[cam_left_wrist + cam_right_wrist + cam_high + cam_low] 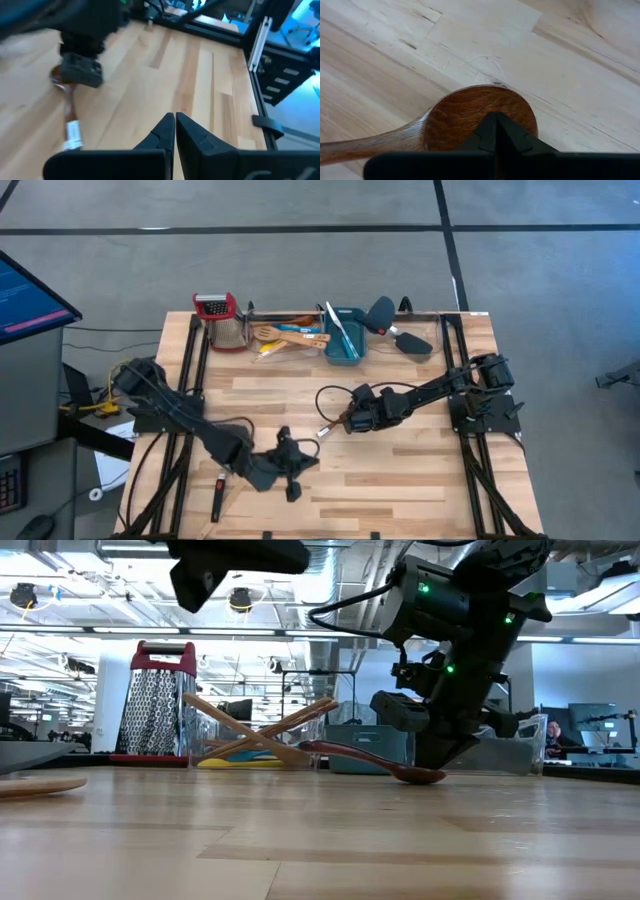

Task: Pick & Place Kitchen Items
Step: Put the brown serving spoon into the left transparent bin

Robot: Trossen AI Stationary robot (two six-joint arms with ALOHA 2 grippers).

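The dark-brown wooden spoon (470,120) lies on the pale butcher-block table (400,500) near its middle, bowl resting on the boards and handle running off toward the left, its tip raised a little in the low view. It looks stiff, light and smooth-finished, so a pinch on the rounded bowl would likely slip; the narrower handle just behind the bowl seems the better place to take hold. The right gripper (496,131) sits directly over the bowl with its fingers pressed together (nothing between them that I can see), so it would need to part them before any grasp. The left gripper (175,131), likewise closed and empty, is moving over the near middle part of the table. Along the far edge sit the other utensils, a silver box grater with red top (222,320) and a teal rectangular tub (343,340).
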